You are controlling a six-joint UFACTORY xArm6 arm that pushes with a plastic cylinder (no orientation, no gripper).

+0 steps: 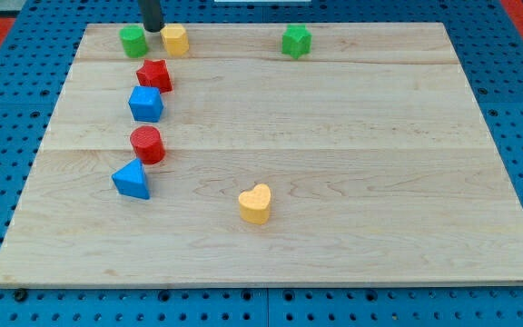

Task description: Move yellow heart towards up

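The yellow heart (255, 203) lies on the wooden board (352, 136), below the middle and a little left of centre. My tip (152, 28) is at the view's top left, between a green block (133, 40) and a yellow block (175, 40), far up and left of the heart. Nothing touches the heart.
A red star (154, 75), a blue block (145, 104), a red cylinder (147, 144) and a blue triangle (132, 180) run down the left side. A second green block (296, 41) sits at the top, right of centre. Blue pegboard surrounds the board.
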